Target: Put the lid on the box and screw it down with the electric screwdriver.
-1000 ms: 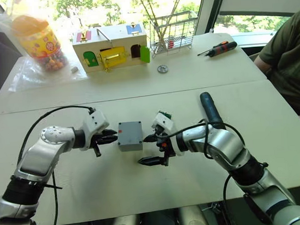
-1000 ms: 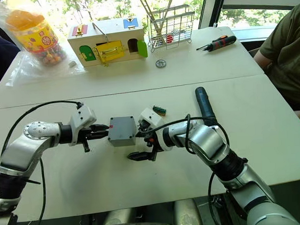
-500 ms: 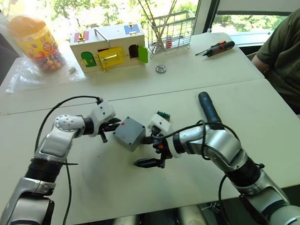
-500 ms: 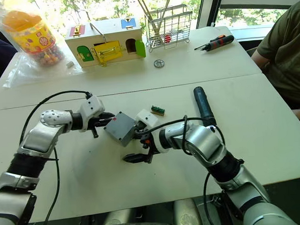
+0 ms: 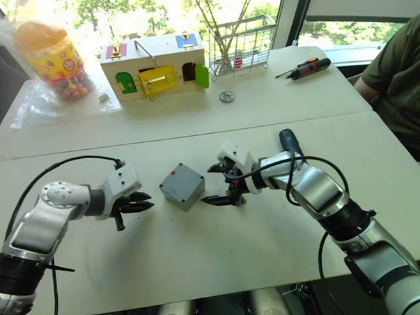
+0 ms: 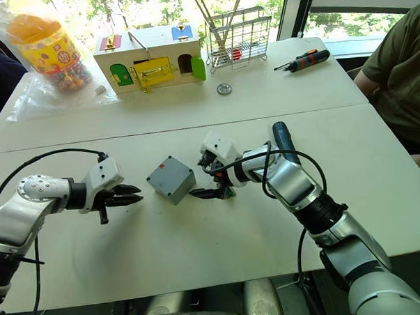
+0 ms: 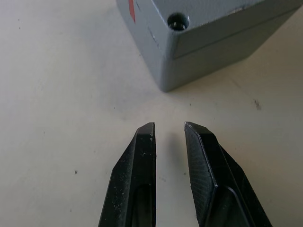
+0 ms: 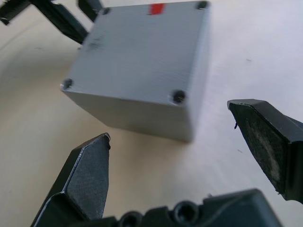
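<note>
Lid [image 5: 184, 178] seated on box [image 5: 181, 193]; left gripper [image 5: 143, 201] nearly closed, right gripper [image 5: 212, 184] spread wide, both empty, flanking.

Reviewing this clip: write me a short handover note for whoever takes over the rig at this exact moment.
Left gripper: fingers nearly shut, holding nothing, on the robot's left of the box, apart from it.
Right gripper: open, holding nothing, just off the box's other side.
The box sits on the white table between the grippers, turned at an angle, with the lid already sitting on top; a seam and corner screw holes show in the wrist views.
The electric screwdriver lies behind the right forearm, untouched.
Done: lid placed.
Left: pick up the screwdriver and drive the corner screws; I cannot tell how far in they are.
</note>
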Robot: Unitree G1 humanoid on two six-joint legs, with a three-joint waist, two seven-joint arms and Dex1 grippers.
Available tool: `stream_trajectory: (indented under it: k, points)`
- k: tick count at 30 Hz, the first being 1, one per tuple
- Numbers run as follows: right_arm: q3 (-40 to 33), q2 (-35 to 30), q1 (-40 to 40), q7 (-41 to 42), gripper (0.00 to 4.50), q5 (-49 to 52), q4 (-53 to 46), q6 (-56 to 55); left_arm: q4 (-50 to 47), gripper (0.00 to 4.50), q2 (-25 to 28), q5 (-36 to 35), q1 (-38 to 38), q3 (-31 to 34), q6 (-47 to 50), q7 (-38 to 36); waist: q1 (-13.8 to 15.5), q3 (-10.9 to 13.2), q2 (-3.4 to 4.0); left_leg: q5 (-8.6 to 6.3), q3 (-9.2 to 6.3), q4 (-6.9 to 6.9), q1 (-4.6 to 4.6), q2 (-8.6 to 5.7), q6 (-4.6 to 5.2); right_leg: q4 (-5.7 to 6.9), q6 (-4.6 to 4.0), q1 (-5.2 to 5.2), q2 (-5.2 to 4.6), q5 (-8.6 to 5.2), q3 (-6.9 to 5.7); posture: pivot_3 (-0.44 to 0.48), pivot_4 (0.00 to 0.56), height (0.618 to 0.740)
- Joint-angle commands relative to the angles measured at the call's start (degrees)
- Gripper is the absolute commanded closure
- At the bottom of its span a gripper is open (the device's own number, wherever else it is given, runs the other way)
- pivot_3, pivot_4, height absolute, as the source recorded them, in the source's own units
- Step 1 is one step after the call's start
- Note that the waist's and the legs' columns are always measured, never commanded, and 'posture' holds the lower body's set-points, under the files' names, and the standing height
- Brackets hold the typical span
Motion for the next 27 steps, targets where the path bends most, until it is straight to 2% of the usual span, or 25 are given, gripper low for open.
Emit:
stream_trajectory:
  k: [1, 13, 20, 24, 27]
  points:
    - [0.2, 1.4, 0.4, 1.7, 0.03, 1.3, -2.9, 1.3, -1.5, 3.56, -1.6, -0.7, -1.4, 1.0, 0.9, 2.2, -0.1, 0.0, 0.0, 0.0, 0.01, 0.0, 0.0, -0.01, 0.0, 0.0, 0.0, 0.0, 0.0, 0.0, 0.0, 0.0, 0.15, 0.74]
    - [0.2, 4.4, 5.6, -1.3, 0.03, 2.2, -11.6, 9.8, 3.4, 3.56, -4.0, 1.5, -5.8, -1.4, -1.8, 2.9, -0.3, 0.0, 0.0, 0.0, 0.0, -0.03, 0.0, 0.01, -0.01, 0.04, 0.0, -0.05, 0.02, 0.0, 0.0, 0.0, 0.15, 0.74]
    - [-0.3, 5.8, 5.0, -4.0, 0.03, 0.8, -10.8, 10.3, 5.3, 3.56, -4.2, 2.4, -6.9, -2.2, -3.1, 1.9, -0.3, 0.0, 0.0, 0.01, 0.0, -0.03, 0.0, 0.0, -0.01, 0.04, 0.0, -0.05, 0.01, 0.0, 0.01, 0.0, 0.15, 0.74]
    - [-1.2, 4.1, 4.6, -5.3, 0.03, -1.0, -12.5, 7.9, 5.3, 3.56, -2.2, 1.8, -7.0, -1.2, -2.9, 0.1, -0.3, 0.0, 0.0, 0.01, 0.01, 0.0, 0.0, -0.01, -0.01, 0.05, 0.0, -0.05, 0.01, 0.0, 0.0, 0.0, 0.15, 0.74]
    - [-7.9, 2.2, 5.7, -7.5, 0.03, -1.4, -17.6, 2.1, 7.1, 3.56, 0.0, 0.4, -9.9, 3.0, -2.8, -0.4, -0.2, 0.0, -0.01, 0.01, 0.0, -0.01, -0.01, -0.01, -0.01, 0.06, 0.0, -0.08, 0.01, 0.0, 0.01, 0.0, 0.15, 0.74]
